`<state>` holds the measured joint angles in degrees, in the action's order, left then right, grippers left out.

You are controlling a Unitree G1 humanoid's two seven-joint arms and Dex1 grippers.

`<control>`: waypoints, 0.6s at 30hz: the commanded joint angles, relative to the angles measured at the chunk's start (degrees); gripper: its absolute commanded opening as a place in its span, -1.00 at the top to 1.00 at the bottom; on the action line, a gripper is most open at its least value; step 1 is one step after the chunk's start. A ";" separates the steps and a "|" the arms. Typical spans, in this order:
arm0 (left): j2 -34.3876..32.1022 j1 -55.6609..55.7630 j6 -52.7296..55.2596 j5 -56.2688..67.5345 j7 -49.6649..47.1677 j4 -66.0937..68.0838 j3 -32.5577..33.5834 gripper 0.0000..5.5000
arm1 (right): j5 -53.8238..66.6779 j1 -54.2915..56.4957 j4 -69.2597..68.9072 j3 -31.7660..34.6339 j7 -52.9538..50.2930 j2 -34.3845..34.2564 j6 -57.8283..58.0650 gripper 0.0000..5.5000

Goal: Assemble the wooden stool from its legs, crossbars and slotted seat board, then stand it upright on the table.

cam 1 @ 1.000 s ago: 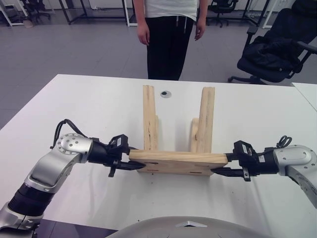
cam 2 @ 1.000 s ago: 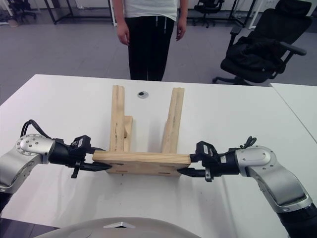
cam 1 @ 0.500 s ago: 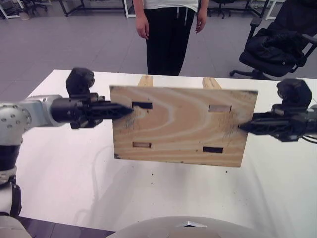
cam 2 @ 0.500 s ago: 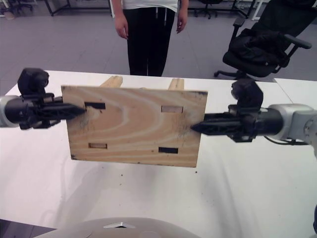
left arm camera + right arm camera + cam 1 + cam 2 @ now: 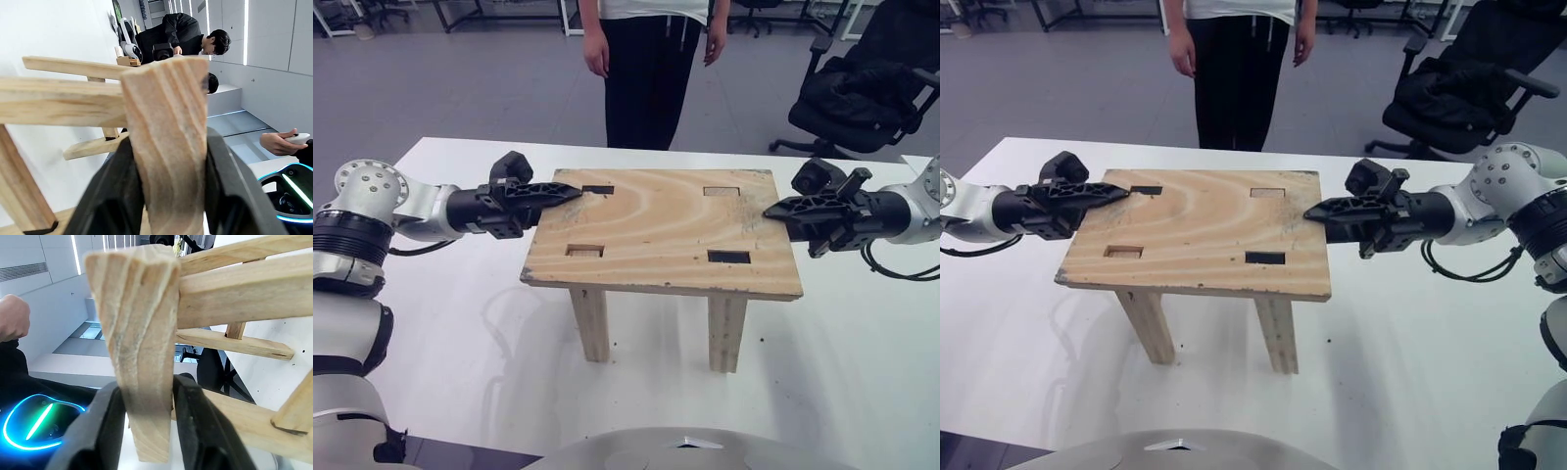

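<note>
Support: table [image 5: 440, 382], white, bare surface along the near edge.

Main item: stool [image 5: 658, 257], pale wood, assembled and upright, midway between the table's left and right edges and closer to the near edge than the far one. Cannot tell whether the feet rest fully on the surface.

Parts, near to far:
- near-left leg [image 5: 591, 324] and near-right leg [image 5: 726, 333], vertical under the front of the seat, feet at the tabletop.
- seat board [image 5: 656, 220], level on top, broad face up. Four rectangular slots cut through it: near-left slot [image 5: 584, 251], near-right slot [image 5: 728, 257], far-left slot [image 5: 598, 189], far-right slot [image 5: 722, 192].
- crossbars [image 5: 234, 345], seen from below in the wrist views, running between the legs under the seat.

Holders:
- left gripper [image 5: 570, 193], arm reaching in over the table's left side, clamped on the seat board's left edge near the far-left corner. Dark fingers [image 5: 110, 196] pressed against both faces of the board's edge in the left wrist view.
- right gripper [image 5: 771, 211], arm reaching in over the table's right side, clamped on the seat board's right edge near the far-right corner. Dark fingers [image 5: 98, 431] pinching the board's edge from above and below in the right wrist view.

Background: office chair [image 5: 862, 88], black, on the floor beyond the table's far-right corner.
</note>
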<state>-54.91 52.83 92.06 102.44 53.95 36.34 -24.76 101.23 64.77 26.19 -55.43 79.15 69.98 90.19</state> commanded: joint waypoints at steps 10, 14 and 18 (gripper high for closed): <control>0.32 -5.33 -0.33 10.51 -9.14 -5.44 9.27 -0.27 | 11.13 -24.75 5.53 27.23 -22.07 -2.80 -0.50 -0.28; -0.30 -10.34 -0.96 5.78 -11.95 -3.55 13.98 -0.53 | 10.09 -28.03 4.85 33.40 -27.18 -4.13 0.10 -0.54; -0.64 -15.57 -0.68 -4.51 -9.71 -2.85 19.38 -0.75 | 9.70 -30.22 5.02 39.00 -30.71 -4.87 0.37 -0.80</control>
<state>-54.60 39.91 90.98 102.55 43.01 33.82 -7.68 111.93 35.49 31.07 -19.15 50.38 65.42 90.28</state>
